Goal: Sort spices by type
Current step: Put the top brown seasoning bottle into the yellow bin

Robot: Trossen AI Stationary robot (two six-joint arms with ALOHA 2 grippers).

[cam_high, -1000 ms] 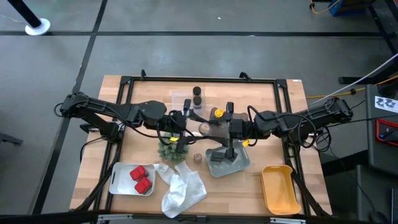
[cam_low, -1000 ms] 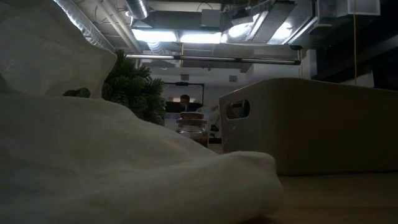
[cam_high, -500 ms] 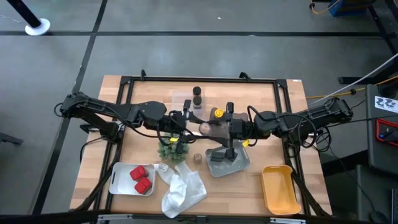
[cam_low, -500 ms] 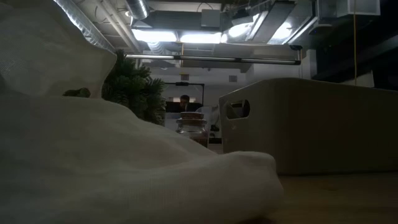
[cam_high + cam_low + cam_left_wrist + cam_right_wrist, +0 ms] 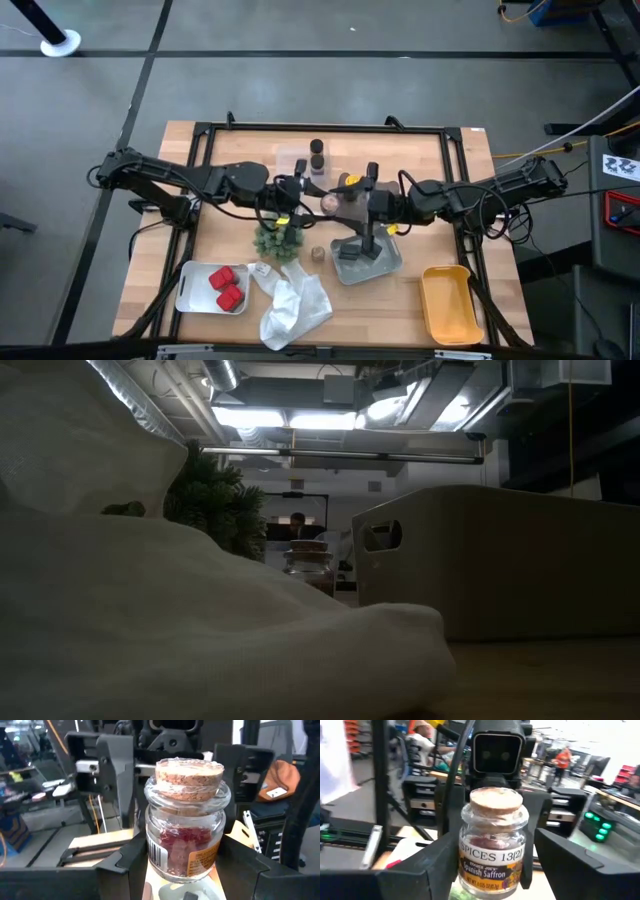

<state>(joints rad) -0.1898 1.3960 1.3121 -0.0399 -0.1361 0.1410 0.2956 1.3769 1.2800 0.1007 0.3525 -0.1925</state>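
Since a second ago the two arms have barely shifted; the small glass jar (image 5: pixel 329 204) with the cork lid now sits a little nearer the left arm in the high view, at the middle of the worktop (image 5: pixel 440 170), between the two grippers; the left gripper (image 5: pixel 182 870) is clamped on this jar, its dark fingers (image 5: pixel 131 865) pressed to the glass on both sides, red threads and an orange label showing through; the right gripper (image 5: pixel 490 870) faces it from the other side, fingers (image 5: pixel 410 870) spread clear of the glass and released, the label reading Spanish Saffron. Going from the near edge of the worktop to the far: a crumpled white bag (image 5: pixel 293 305) lies at the front, filling much of the low view; beside it a white tray (image 5: pixel 190 285) holds two red packets (image 5: pixel 226 287); a yellow tray (image 5: pixel 447 302) sits at the front right corner; a grey tray (image 5: pixel 385 265) with dark blocks lies under the right arm; a tan round piece (image 5: pixel 318 254) rests just beside that tray; a green bushy plant (image 5: pixel 276 240) stands below the left gripper; past the grippers, a yellow-capped jar (image 5: pixel 351 182) is near the right gripper; farthest back, two dark brown jars (image 5: pixel 317 156) stand together.
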